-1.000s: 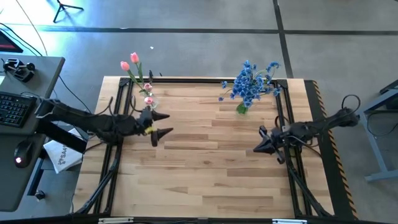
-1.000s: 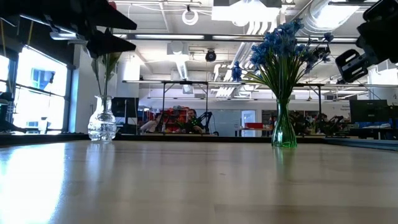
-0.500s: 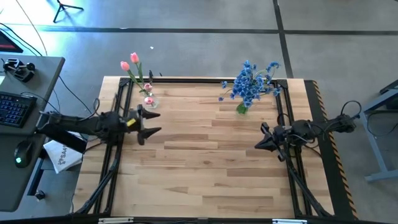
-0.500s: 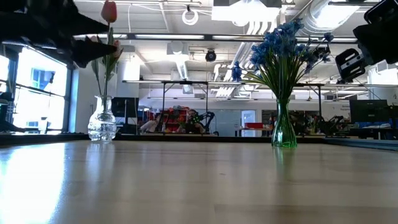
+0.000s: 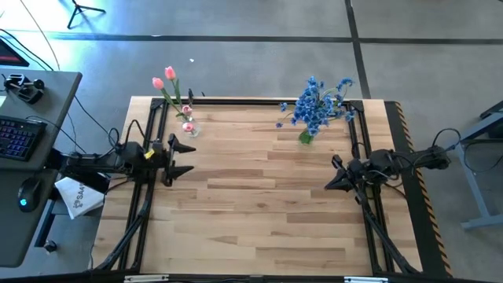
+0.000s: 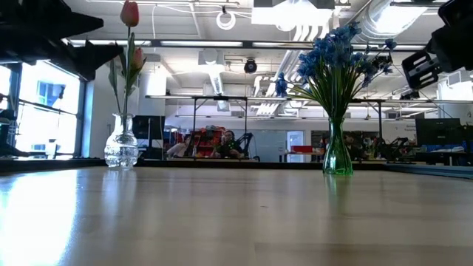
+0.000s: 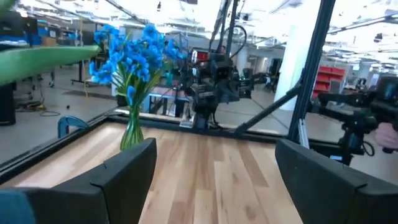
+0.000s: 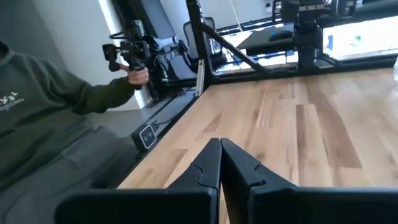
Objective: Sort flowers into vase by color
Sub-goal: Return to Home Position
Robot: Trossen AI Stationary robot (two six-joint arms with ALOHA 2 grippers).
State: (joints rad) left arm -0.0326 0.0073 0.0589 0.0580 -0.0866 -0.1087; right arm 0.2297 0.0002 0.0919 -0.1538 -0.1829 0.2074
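- Wood boards of the table (image 5: 259, 212) are carrying both vases along the far edge, well apart. The transparent vase (image 5: 189, 130) at far left is holding the pink tulips (image 5: 169, 75). The green vase (image 5: 306, 137) at far right is holding the blue flowers (image 5: 318, 102). No stem is lying loose, so the sorting is looking complete.
- The left gripper (image 5: 191, 157) is hovering over the table's left side, near the transparent vase, with its fingers spread wide and carrying nothing.
- The right gripper (image 8: 220, 146) is hovering over the right side, nearer than the green vase, with its fingers pressed together and empty.
- Hazard: the tulip stems are leaning out over the far-left corner. A left-arm swing toward the far edge would probably be clipping them and tipping the vase.
- Hazard: the blue spray is spreading wider than its vase. A right-arm lift drifting far would likely be brushing it.
- Clearance: the middle and near boards are lying bare. The black frame rail (image 5: 236, 101) is bounding the far edge. A person in a green top (image 8: 50, 106) is sitting beyond a table edge.
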